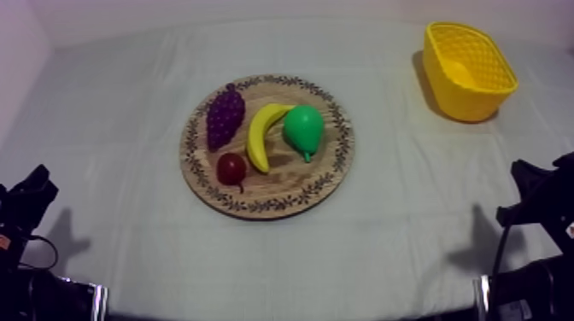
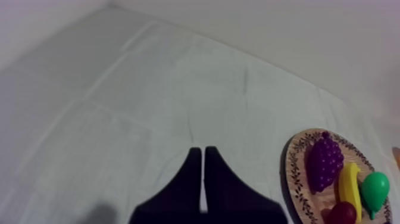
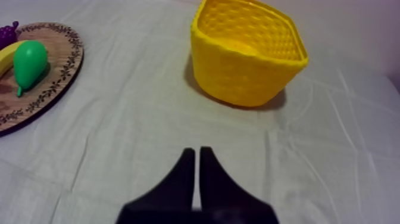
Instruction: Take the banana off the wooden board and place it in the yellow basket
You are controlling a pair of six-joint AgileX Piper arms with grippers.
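Note:
A yellow banana [image 1: 263,133] lies on the round wooden board [image 1: 329,175] between purple grapes [image 1: 225,115] and a green pear [image 1: 303,129], with a small red fruit [image 1: 231,167] at its near end. The yellow basket [image 1: 468,70] stands at the far right, holding nothing I can see. My left gripper [image 2: 203,156] is shut, low over bare cloth, well left of the board [image 2: 297,179] and its banana [image 2: 347,186]. My right gripper [image 3: 197,156] is shut too, over cloth in front of the basket [image 3: 247,52], with the banana [image 3: 8,52] far off.
Both arms rest low at the near corners, the left arm [image 1: 24,209] and the right arm [image 1: 542,201]. Grey-white cloth stretches open between the board and the basket. A wall closes the table's far side.

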